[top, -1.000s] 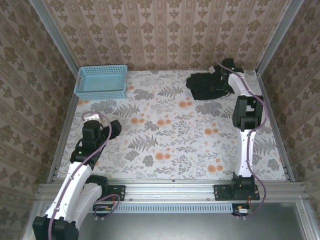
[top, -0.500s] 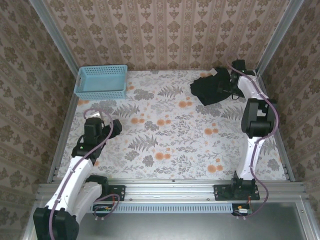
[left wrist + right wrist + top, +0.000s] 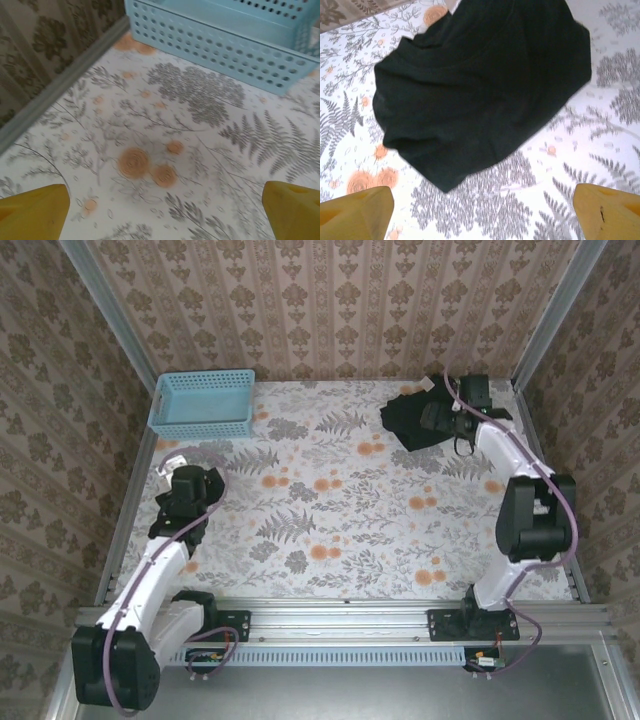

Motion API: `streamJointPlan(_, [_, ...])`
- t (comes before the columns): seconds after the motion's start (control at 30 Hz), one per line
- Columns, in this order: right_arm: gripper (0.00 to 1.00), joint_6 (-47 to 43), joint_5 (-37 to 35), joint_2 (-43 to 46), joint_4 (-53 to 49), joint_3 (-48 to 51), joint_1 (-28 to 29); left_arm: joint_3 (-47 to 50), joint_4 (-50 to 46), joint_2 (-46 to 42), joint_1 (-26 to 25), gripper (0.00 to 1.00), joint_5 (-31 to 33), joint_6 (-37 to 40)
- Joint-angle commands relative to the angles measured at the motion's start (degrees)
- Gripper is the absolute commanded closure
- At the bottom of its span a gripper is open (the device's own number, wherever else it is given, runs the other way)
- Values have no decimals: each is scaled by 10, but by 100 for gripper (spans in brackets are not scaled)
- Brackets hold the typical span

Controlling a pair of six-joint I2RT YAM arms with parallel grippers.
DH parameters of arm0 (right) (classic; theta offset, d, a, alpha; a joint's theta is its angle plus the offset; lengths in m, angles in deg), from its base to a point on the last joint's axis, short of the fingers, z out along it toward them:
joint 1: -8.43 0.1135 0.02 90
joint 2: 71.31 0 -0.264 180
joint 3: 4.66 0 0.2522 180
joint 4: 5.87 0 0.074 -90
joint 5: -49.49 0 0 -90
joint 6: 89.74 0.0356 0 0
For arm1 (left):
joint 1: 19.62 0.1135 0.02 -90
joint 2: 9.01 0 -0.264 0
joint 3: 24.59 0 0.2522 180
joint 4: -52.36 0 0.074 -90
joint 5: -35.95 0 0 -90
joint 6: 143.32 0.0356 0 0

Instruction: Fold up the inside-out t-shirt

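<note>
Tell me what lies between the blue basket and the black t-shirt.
Nothing stands there. In the top view, the stretch of floral tabletop from the basket to the t-shirt is bare.

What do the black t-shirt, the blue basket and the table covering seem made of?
The t-shirt: soft matte fabric, probably cotton knit; it lies bunched with gentle creases, no shine.
The basket: rigid light blue plastic, smooth; moulded walls with even rows of holes.
The table covering: flat sheet printed with flowers and ferns, perhaps vinyl or paper; unclear which.
</note>
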Motion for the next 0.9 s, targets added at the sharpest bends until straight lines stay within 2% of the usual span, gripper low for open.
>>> streamJointPlan(0.0, [0, 31, -34, 93, 137, 116, -5, 29, 108, 36, 9, 0, 73, 81])
streamJointPlan(0.03, [0, 30, -47, 110, 158, 142, -5, 17, 93, 50, 15, 0, 69, 79])
streamJointPlan(0.1, [0, 5, -44, 129, 228, 200, -5, 9, 125, 82, 17, 0, 63, 110])
streamJointPlan(0.17, [0, -18, -22, 117, 250, 200, -4, 2, 139, 105, 20, 0, 59, 116])
streamJointPlan(0.3, [0, -49, 46, 3, 84, 29, 0, -13, 137, 120, 22, 0, 42, 113])
streamJointPlan(0.4, [0, -69, 0, -108, -40, -110, 10, -7, 135, 103, 21, 0, 41, 105])
streamJointPlan(0.5, [1, -77, -9, -196, -98, -218, 7, -1, 126, 80, 21, 0, 54, 99])
streamJointPlan(0.7, [5, -85, 49, -331, -193, -403, 9, 2, 101, 40, 22, 0, 88, 57])
streamJointPlan(0.87, [6, -64, 41, -456, -296, -580, 6, -8, 82, 37, 22, 0, 94, 40])
